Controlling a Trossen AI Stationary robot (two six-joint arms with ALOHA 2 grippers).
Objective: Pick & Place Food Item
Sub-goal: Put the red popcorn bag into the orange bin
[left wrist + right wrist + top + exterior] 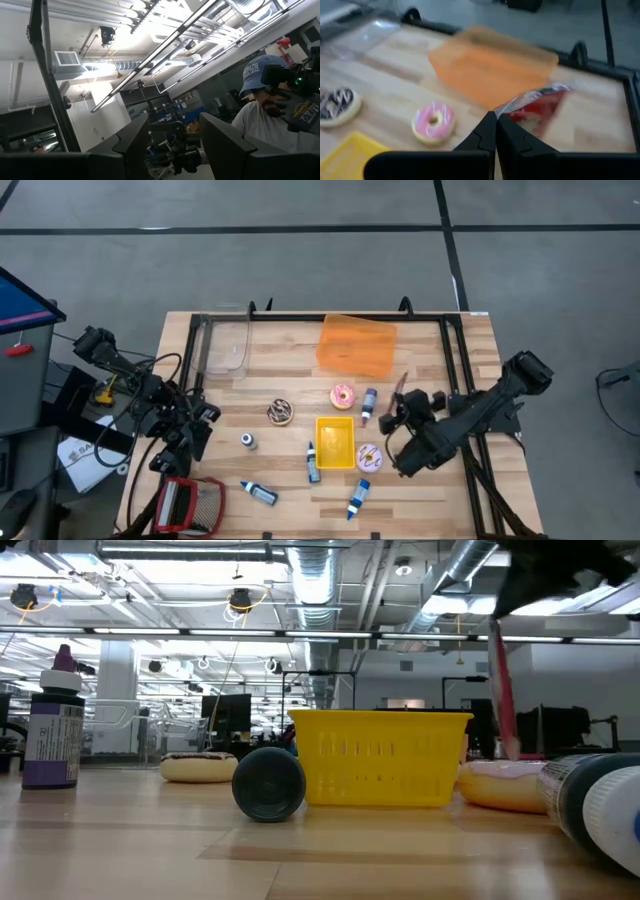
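My right gripper (398,402) (496,120) hovers right of the pink donut (343,395), shut on a flat red-and-white food strip (401,385) (503,690). An orange container (357,345) lies at the far middle of the table, and a yellow basket (335,442) stands near the centre. A chocolate donut (280,412) and a lilac donut (369,457) lie flat on the wood. My left gripper (200,420) (174,117) waits at the table's left edge, tipped upward and open, with nothing between its fingers. My right gripper pinches one end of the strip (509,113) between its two fingers, which slant downward from the table's right side. The strip hangs nearly upright below the fingers (497,650). In the low view its lower end (512,745) drops behind a donut.
Several small dropper bottles lie or stand around the basket (313,465) (258,493) (358,500) (369,402) (248,440). A clear container (228,345) sits at the far left and a red-rimmed mesh basket (190,505) at the near left corner. A person shows beyond the table (270,115).
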